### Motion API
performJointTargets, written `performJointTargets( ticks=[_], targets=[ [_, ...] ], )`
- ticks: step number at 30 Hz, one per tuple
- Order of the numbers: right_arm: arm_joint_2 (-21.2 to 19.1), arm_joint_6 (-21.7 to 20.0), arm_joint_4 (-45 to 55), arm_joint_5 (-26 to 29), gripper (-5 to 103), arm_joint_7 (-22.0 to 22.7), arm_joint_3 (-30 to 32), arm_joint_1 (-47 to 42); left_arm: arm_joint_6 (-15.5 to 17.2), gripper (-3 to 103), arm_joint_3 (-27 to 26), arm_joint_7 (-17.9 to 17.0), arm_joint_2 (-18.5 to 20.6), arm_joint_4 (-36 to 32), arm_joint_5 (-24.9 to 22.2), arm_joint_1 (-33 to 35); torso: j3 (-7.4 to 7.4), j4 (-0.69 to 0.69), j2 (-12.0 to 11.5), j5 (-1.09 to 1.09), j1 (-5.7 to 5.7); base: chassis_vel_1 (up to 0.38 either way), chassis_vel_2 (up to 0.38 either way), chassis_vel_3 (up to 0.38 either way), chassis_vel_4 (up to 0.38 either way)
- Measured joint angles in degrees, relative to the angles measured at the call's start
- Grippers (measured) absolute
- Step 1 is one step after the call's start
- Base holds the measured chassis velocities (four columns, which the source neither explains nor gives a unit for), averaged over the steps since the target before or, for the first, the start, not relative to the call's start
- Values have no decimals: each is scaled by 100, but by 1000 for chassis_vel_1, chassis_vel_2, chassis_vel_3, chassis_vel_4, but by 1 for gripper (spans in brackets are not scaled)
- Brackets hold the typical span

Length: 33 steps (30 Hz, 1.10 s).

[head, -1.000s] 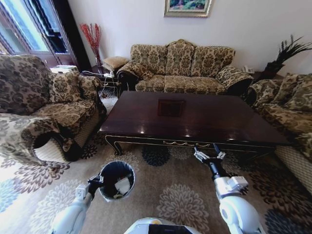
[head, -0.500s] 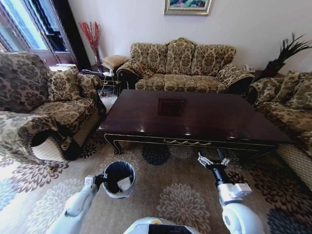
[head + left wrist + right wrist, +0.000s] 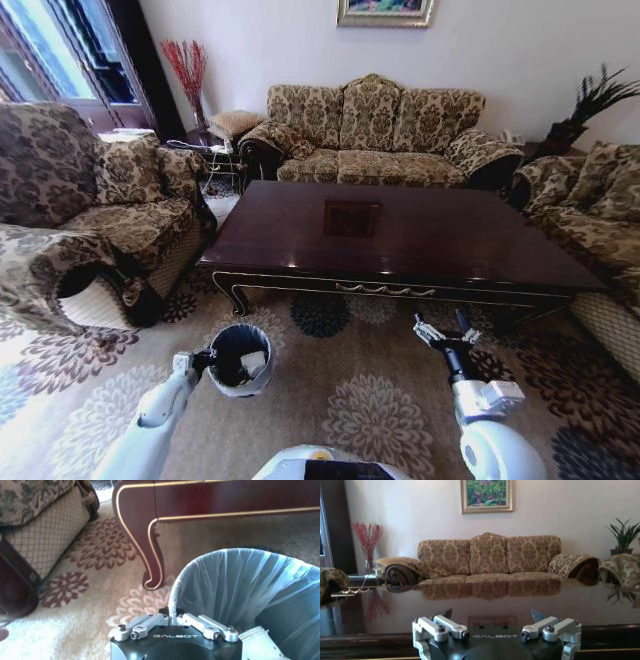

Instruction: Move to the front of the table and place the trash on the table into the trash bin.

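- From the head view I see the tabletop [image 3: 400, 240], glossy dark wood, straight ahead across the patterned carpet [image 3: 350, 400].
- The trash bin [image 3: 240, 358] stands on the carpet near me on the left, short of the table's near-left leg; pale crumpled trash [image 3: 253, 364] lies inside it.
- My left hand [image 3: 200, 360] is at the bin's left rim. The left wrist view adds what the head view lacks: the fingers are drawn narrow around the liner edge [image 3: 172, 605], gripping the bin's rim, with the gold-trimmed carved leg [image 3: 150, 551] just beyond.
- My right hand [image 3: 447, 332] hovers in front of the table's near edge on the right. The right wrist view shows it spread wide and holding nothing.
- That view also looks level over the tabletop, which mirrors the far sofa [image 3: 490, 558] and a framed picture [image 3: 486, 495] above it.
- Armchairs flank the table left and right.
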Motion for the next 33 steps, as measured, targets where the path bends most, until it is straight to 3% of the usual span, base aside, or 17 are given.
performJointTargets(
  ticks=[11,33],
  targets=[
    [-53,-80,-101,-66,100,77,-203,227,-193,2,-143,101,-18,258,-52,58,-162,0,-280,0,-117,0,0,0,0],
    [-33,-80,-211,-94,100,83,-211,286,-121,2,76,117,120,506,-236,-89,-492,0,-815,0,-323,0,0,0,0]
  ],
)
